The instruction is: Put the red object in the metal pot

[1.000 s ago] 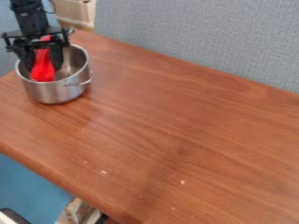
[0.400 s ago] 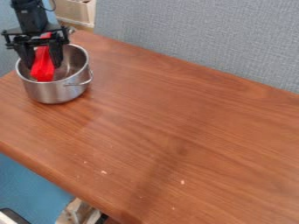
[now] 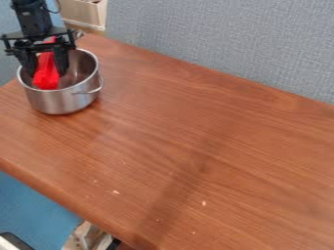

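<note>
The metal pot (image 3: pixel 62 96) stands at the far left of the wooden table. The red object (image 3: pixel 49 73) stands upright inside the pot, its lower end down in the bowl. My black gripper (image 3: pixel 47 57) hangs directly over the pot, its fingers closed around the top of the red object. Only the upper part of the gripper body is cut off at the frame's top edge.
The brown wooden table (image 3: pixel 196 137) stretches to the right and toward the front. A blue-grey wall (image 3: pixel 235 39) runs behind it. A beige box (image 3: pixel 86 12) sits at the back left behind the gripper. The table's front edge drops off at the lower left.
</note>
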You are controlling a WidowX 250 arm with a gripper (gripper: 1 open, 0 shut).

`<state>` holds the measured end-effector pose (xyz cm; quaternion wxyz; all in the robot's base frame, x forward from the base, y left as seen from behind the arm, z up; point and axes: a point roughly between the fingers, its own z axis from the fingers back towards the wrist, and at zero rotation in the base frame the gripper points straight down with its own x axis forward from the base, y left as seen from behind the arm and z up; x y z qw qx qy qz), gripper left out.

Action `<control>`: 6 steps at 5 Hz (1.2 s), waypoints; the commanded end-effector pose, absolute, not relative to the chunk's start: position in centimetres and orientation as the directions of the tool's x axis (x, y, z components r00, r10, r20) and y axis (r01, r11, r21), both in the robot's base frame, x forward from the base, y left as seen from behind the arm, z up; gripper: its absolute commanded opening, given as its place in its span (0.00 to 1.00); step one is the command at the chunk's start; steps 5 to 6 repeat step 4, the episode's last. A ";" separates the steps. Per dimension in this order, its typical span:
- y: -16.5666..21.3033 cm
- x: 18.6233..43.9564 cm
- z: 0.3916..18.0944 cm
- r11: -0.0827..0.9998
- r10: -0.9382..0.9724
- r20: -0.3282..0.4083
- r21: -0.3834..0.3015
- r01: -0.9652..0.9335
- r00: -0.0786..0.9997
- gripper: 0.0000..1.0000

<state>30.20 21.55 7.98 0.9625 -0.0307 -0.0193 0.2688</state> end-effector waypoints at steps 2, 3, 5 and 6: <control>23.0 30.5 10.2 0.840 0.543 0.084 -0.055 -0.540 0.836 0.00; 23.2 30.5 10.2 0.836 0.548 0.080 -0.054 -0.546 0.832 0.00; 23.3 30.5 10.1 0.832 0.554 0.075 -0.053 -0.552 0.829 0.00; 23.3 30.5 10.1 0.832 0.554 0.075 -0.053 -0.552 0.829 0.00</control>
